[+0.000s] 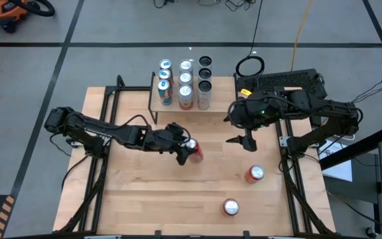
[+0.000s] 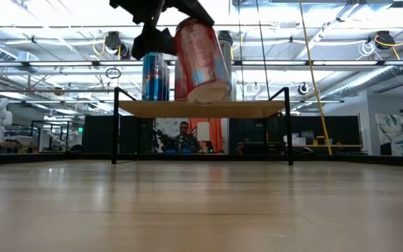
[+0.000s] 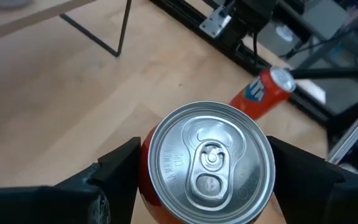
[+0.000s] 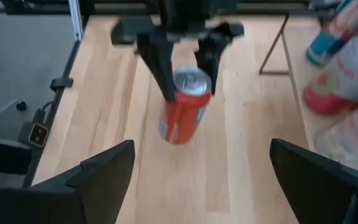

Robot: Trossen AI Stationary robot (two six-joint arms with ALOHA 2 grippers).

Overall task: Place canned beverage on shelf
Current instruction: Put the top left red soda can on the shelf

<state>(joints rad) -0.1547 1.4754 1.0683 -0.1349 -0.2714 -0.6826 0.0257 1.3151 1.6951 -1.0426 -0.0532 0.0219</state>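
Two arms work your wooden counter [image 1: 144, 192], and your left pincer [image 1: 186, 152] is clamped on a red can [image 1: 193, 151], its fingers [image 3: 114, 177] pressed to either side of the can body just below the silver lid. In the low view that can hangs tilted, clear of the counter, in front of the shelf [image 2: 201, 108] and about level with its light wood top. From above, the held can sits just in front of the shelf, near the counter's middle. Your shelf stands at the far edge of the counter and already carries rows of cans [image 1: 184, 83], blue, red and pale ones, with dark-topped cans at its right end. Your right pincer [image 1: 243, 140] hovers with its fingers spread wide and nothing between them, to the right of the held can and facing it. You also have two more red cans on the counter: one [image 1: 254, 174] near the right arm's base, another [image 1: 231, 207] closer to the front edge. Beyond the shelf, a person [image 2: 183, 136] shows in the room behind.
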